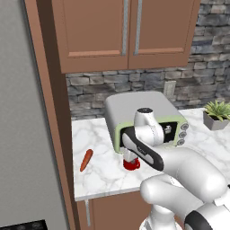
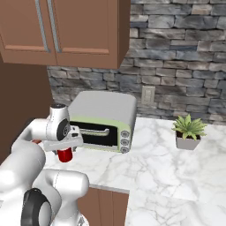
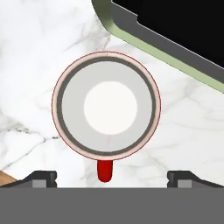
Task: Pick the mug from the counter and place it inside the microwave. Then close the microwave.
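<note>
a: where does the mug (image 3: pixel 106 105) sit relative to the pincer (image 3: pixel 112 177)?

b: straight below it. in the hand view the mug stands upright on the marble tabletop (image 3: pixel 39 57), its round mouth facing the camera, its long axis running along the line of approach. the red handle points toward the gap between the two fingertips.

a: and the pincer itself?

b: spread wide, holding nothing, one tip (image 3: pixel 41 178) off each side of the mug's rim.

a: anything inside the mug?

b: no, just its white bottom. the toaster oven (image 3: pixel 166 39) stands just beside it, its dark cavity showing at the corner.

a: what does the next move turn on?

b: likely a straight drop, the fingers clearing the rim on both sides.
</note>
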